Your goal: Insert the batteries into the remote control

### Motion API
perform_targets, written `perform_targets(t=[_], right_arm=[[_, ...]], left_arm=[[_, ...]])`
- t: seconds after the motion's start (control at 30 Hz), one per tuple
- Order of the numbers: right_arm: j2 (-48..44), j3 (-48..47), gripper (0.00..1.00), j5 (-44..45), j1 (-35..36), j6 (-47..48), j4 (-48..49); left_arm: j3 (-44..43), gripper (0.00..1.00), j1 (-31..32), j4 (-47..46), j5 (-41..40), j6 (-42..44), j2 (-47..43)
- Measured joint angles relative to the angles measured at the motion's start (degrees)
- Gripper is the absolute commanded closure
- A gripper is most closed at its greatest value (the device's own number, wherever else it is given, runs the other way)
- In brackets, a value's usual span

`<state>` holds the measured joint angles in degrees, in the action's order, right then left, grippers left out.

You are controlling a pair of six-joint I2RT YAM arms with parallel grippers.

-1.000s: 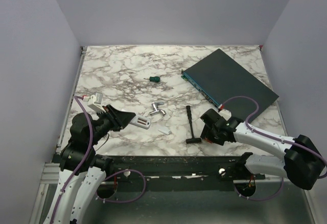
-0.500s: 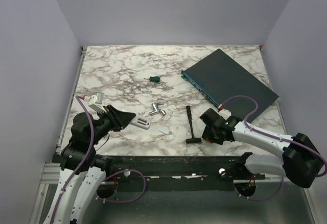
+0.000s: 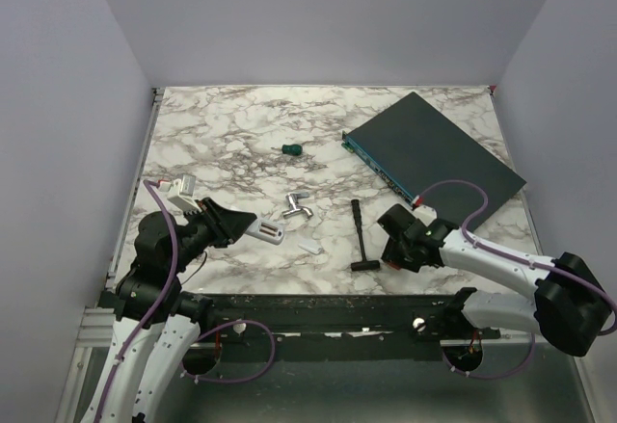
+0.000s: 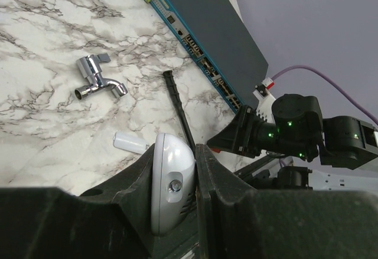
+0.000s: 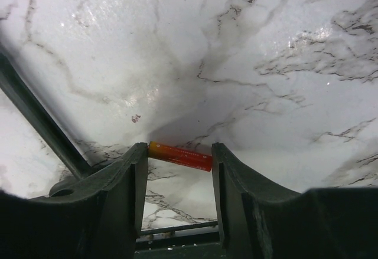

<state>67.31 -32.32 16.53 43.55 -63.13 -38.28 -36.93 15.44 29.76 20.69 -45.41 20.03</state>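
Note:
My left gripper (image 3: 234, 225) is shut on the white remote control (image 3: 266, 231) and holds it edge-up, well above the table at the near left. In the left wrist view the remote (image 4: 172, 188) sits clamped between both pads. My right gripper (image 3: 395, 251) is down on the marble at the near right. In the right wrist view its fingertips touch both ends of a small orange-red battery (image 5: 180, 156), which lies crosswise on the table between them. The battery is partly hidden under the gripper in the top view.
A small white cover piece (image 3: 309, 248) and a black T-shaped tool (image 3: 361, 237) lie between the grippers. A silver bent metal piece (image 3: 296, 208) and a green-handled screwdriver (image 3: 289, 149) lie further back. A dark teal flat box (image 3: 434, 150) is at the back right.

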Motion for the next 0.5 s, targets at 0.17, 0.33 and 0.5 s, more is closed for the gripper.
perform_targets(t=[0.17,0.33,0.5], right_arm=[[1.49,-3.13,0.54,1.01,0.00,0.68,0.24],[6.08,-9.16,0.54,2.16,0.00,3.08,1.36],[13.22,-16.28,0.54,1.73,0.00,6.93,3.69]], left_arm=[[0.00,1.00,-0.02,-0.02,0.00,0.09,0.15],[0.00,1.00,-0.02,-0.02,0.00,0.22,0.17],[-0.02,1.00,-0.02,0.09,-0.02,0.48,0.17]])
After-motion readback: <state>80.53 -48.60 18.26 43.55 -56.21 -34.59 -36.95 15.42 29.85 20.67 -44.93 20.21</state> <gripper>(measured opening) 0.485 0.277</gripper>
